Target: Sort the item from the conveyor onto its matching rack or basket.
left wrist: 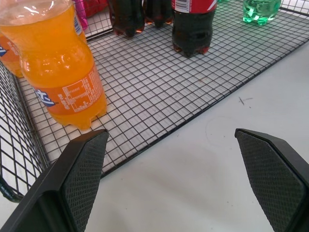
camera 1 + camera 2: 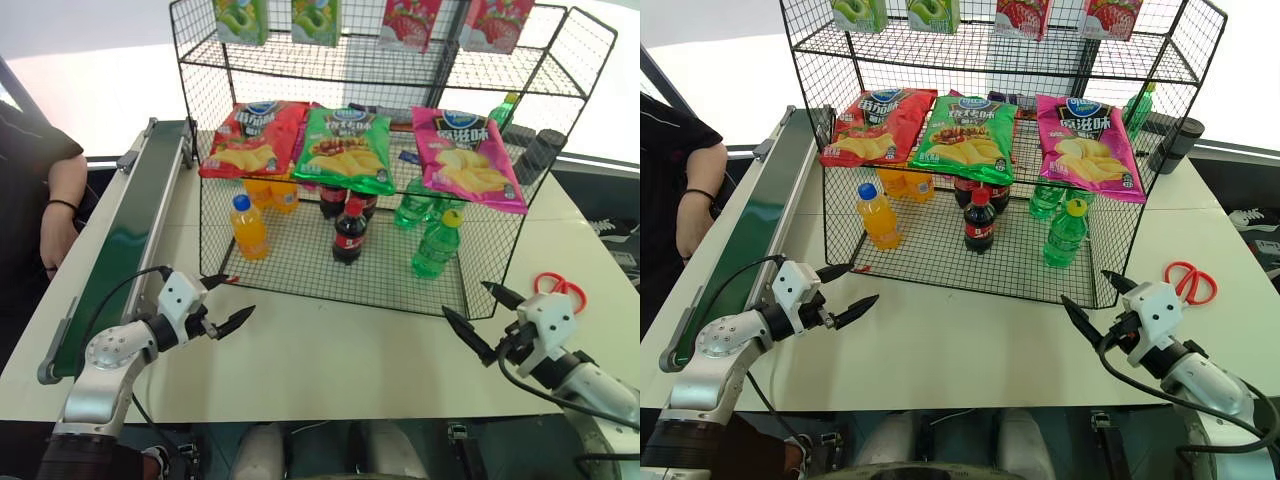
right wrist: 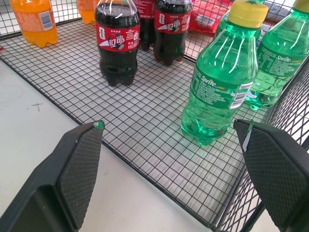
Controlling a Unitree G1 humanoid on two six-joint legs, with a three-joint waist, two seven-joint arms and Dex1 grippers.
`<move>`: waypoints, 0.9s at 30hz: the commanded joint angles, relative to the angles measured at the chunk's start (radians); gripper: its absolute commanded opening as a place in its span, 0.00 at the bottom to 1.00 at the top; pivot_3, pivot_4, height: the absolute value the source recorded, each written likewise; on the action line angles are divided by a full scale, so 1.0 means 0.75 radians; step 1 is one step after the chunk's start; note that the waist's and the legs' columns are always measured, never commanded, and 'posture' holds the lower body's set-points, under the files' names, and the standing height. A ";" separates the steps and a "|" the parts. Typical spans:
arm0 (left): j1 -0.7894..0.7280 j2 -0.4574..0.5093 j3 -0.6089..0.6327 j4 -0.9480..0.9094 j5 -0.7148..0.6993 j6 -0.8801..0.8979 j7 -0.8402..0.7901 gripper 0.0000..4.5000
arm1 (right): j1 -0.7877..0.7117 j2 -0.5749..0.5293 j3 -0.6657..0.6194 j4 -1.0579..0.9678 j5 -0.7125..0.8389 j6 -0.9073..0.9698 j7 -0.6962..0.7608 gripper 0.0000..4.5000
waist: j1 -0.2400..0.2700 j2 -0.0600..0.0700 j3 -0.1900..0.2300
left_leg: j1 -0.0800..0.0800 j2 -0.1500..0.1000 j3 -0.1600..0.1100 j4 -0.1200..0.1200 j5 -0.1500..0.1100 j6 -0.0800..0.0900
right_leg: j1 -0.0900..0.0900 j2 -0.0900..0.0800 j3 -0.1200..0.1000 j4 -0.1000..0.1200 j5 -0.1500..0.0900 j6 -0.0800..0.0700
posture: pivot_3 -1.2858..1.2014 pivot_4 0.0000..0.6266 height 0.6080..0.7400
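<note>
**Green soda bottle stands on the rack floor, both grippers spread and empty**

Start with the biggest thing in front of you: one black wire rack [image 2: 400, 60] on the worktop [image 2: 350, 350], several tiers high. To your left runs one conveyor [image 2: 125, 245], dark-green belt between grey rails, and the stretch of belt you can see carries nothing.

On the middle tier you've got three crisp bags [image 2: 345, 145]: red, green, pink. Four snack packs hang along the top, two green and two red.

Now the bottles on the bottom tier. The green soda bottle [image 3: 219, 82] with its yellow cap stands upright at the front on your right, with at least two more green ones behind it. The cola bottles [image 2: 349, 232] number about three, one in front. The orange-drink bottles [image 2: 249, 228] come to about three as well; the back ones are partly hidden, so take that loosely.

How will the green one handle? It looks full, so expect some weight, and the smooth plastic may slip. The walls should give a little under a squeeze. Take it around the labelled middle, not at the cap.

One pair of red scissors [image 2: 1190, 282] lies at far right.

Your left gripper [image 2: 222, 303] is spread wide, holding nothing, near the rack's front left corner. Your right gripper [image 2: 480, 315] is equally spread and empty, just short of the front right corner.
</note>
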 commanded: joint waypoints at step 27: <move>-0.047 -0.019 0.009 0.041 0.048 -0.079 0.051 1.00 | -0.063 -0.013 -0.017 0.031 -0.004 -0.037 0.016 0.99 | 0.000 0.000 0.000 | 0.000 0.000 0.000 0.000 0.000 0.000 | 0.000 0.000 0.000 0.000 0.001 0.001 | 0.52 0.24 1.00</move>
